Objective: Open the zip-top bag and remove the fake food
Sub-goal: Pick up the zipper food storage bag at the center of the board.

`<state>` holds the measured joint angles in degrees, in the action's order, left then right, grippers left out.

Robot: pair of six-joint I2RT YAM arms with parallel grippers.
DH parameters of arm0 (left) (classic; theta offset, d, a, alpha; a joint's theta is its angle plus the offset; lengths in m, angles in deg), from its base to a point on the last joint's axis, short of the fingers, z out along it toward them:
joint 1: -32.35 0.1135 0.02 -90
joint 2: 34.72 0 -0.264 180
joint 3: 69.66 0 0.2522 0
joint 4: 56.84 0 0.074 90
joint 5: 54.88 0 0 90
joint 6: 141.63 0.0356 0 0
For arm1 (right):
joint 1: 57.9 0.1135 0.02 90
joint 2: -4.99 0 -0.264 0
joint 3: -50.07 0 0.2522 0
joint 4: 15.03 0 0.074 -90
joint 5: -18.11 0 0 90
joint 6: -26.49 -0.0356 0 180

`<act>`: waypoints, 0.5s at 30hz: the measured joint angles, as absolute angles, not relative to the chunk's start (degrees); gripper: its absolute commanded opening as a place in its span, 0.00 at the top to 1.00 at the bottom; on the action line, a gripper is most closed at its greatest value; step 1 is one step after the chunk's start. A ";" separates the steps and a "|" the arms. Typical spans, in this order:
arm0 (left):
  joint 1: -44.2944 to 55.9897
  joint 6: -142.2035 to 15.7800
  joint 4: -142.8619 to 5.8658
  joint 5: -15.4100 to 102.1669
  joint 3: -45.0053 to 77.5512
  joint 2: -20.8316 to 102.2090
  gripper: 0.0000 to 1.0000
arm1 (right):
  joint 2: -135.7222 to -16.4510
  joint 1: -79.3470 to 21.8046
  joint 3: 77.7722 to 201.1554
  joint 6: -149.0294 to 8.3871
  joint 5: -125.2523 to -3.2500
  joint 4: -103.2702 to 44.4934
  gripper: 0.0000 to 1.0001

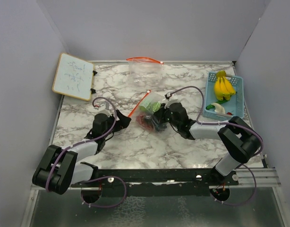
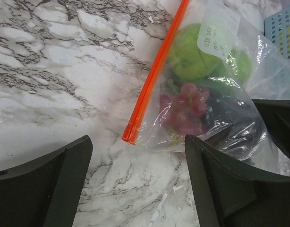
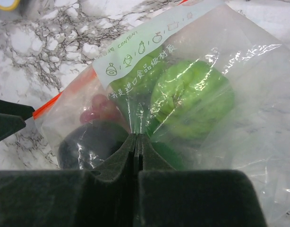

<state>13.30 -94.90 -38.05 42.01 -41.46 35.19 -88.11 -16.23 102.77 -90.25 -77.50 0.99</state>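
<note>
Right claw (image 3: 136,139) is clamped fully together on a fold of the zip-top bag (image 3: 249,61) film. It's pinching plastic just in front of the lime-green fruit (image 3: 192,99), not the food itself. Left claw (image 2: 138,163) stands wide apart with nothing in it, low over the marble table (image 2: 64,71), just beside the near end of the orange zip strip (image 2: 154,75).

Bag lies mid-table, and inside it are the grape cluster (image 2: 185,106), the green fruit and a dark lump (image 3: 88,142) I can't identify. Banana bunch (image 1: 223,87) sits in the light-blue basket (image 1: 240,97) off to the right, well apart from the bag.

So I'd call this the opening step — one side is anchored and the zip looks sealed, as far as I can tell. Next move probably calls for the left claw to close on the strip's lip and pull away from the right one's hold — slowly, since that film looks thin and slippery.
</note>
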 measured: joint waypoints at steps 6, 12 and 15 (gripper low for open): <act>13.19 -96.49 -32.93 43.32 -40.30 38.97 0.28 | -88.11 -16.27 101.19 -90.36 -77.56 3.02 0.98; 13.19 -97.63 -29.39 45.03 -37.98 45.20 0.34 | -87.97 -16.29 100.08 -90.38 -77.63 4.53 0.98; 13.15 -97.61 -28.98 45.03 -37.88 45.92 0.42 | -87.67 -16.29 99.75 -90.36 -77.63 4.68 0.98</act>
<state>13.15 -97.61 -28.98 45.03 -37.88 45.92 -87.67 -16.29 99.75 -90.36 -77.63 4.68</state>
